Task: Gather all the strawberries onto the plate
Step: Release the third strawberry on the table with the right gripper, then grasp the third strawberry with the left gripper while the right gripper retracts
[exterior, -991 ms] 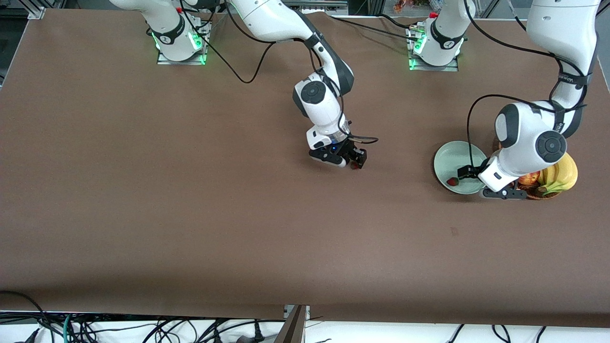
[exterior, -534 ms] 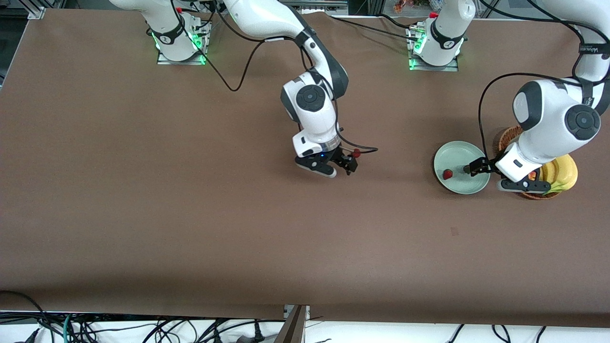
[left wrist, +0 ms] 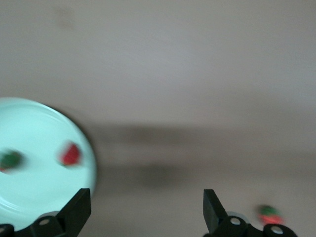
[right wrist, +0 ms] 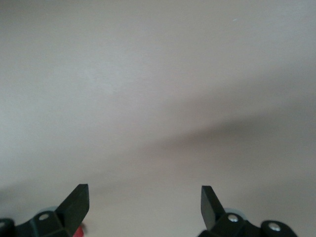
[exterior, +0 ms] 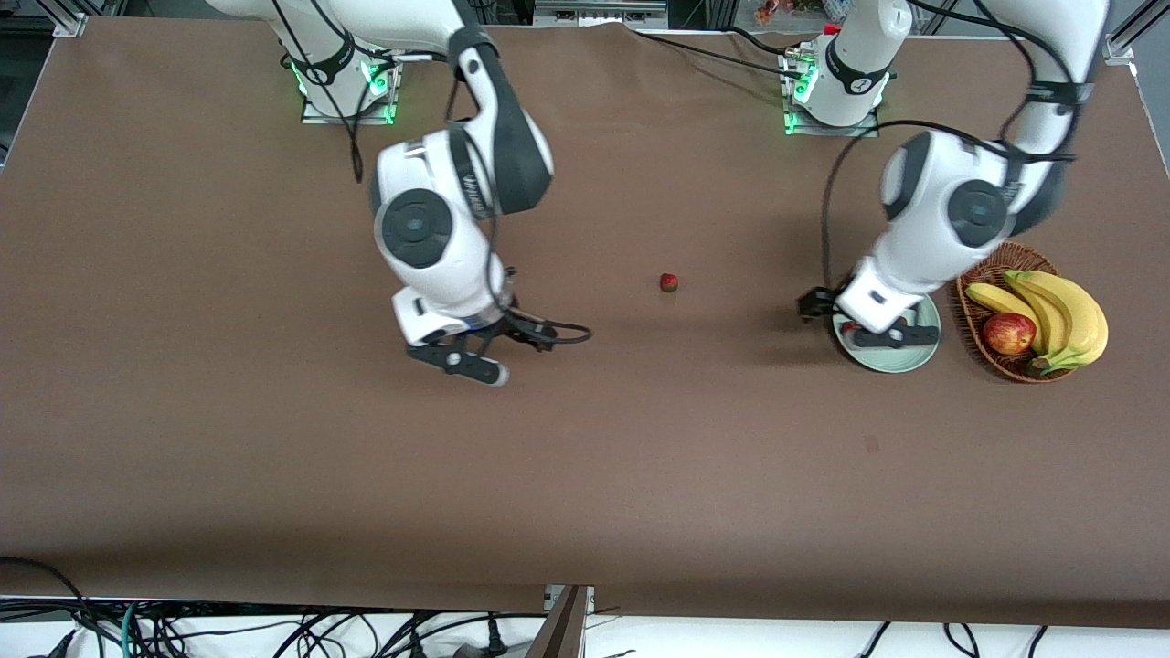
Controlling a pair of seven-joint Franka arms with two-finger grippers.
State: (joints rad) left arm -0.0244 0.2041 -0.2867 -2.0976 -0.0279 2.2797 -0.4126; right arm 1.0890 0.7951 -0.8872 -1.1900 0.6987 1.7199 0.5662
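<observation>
One strawberry (exterior: 669, 282) lies on the brown table, about midway between the arms; the left wrist view shows it as a blurred red strawberry (left wrist: 270, 215) beside one finger. The mint-green plate (exterior: 921, 352) sits next to the basket, mostly under the left arm's hand. In the left wrist view the plate (left wrist: 39, 123) holds two strawberries (left wrist: 70, 154) (left wrist: 10, 159). My left gripper (exterior: 813, 306) (left wrist: 144, 210) is open over bare table at the plate's edge toward the middle. My right gripper (exterior: 512, 336) (right wrist: 143, 202) is open and empty over bare table, toward the right arm's end from the loose strawberry.
A brown wicker basket (exterior: 969, 320) with bananas (exterior: 1065, 315) and a red apple (exterior: 1008, 334) stands beside the plate at the left arm's end. Cables hang along the table's front edge.
The right gripper opened, left its strawberry on the table and swung away toward its own end. The left arm swept from the basket across the plate toward the middle.
</observation>
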